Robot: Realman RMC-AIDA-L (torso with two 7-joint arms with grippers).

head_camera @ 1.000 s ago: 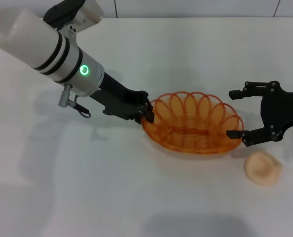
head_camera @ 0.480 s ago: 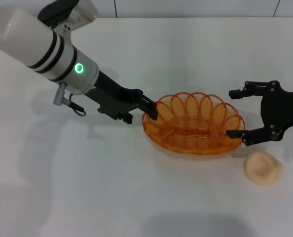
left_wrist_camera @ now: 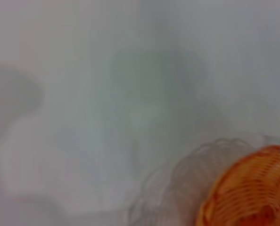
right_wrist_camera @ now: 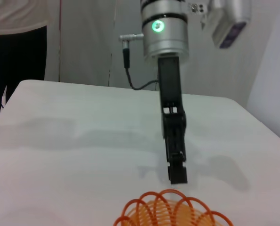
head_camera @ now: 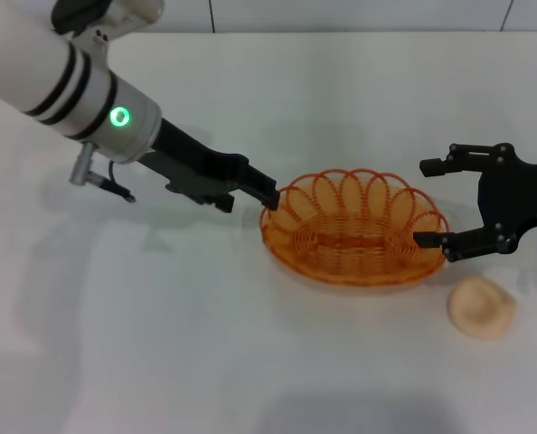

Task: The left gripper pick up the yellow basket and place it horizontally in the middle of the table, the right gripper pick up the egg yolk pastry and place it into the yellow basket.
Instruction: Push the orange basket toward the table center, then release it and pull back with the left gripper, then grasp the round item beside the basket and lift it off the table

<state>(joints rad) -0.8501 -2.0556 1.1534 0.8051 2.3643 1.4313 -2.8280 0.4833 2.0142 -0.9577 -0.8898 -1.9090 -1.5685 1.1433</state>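
The yellow basket (head_camera: 352,231) lies flat on the white table (head_camera: 250,362), long side across; its rim also shows in the left wrist view (left_wrist_camera: 253,188) and the right wrist view (right_wrist_camera: 173,212). My left gripper (head_camera: 250,201) is open and empty, just off the basket's left rim, also seen in the right wrist view (right_wrist_camera: 177,172). My right gripper (head_camera: 424,203) is open and empty, its jaws spread at the basket's right end. The egg yolk pastry (head_camera: 481,307) sits on the table to the front right of the basket, below the right gripper.
The table's far edge meets a tiled wall (head_camera: 341,14). A person in dark trousers (right_wrist_camera: 17,61) stands beyond the table in the right wrist view. Bare tabletop lies in front of and left of the basket.
My left gripper has let go of the basket's left rim and drawn back slightly up and to the left. The basket has stayed in place. The right gripper has hardly moved.
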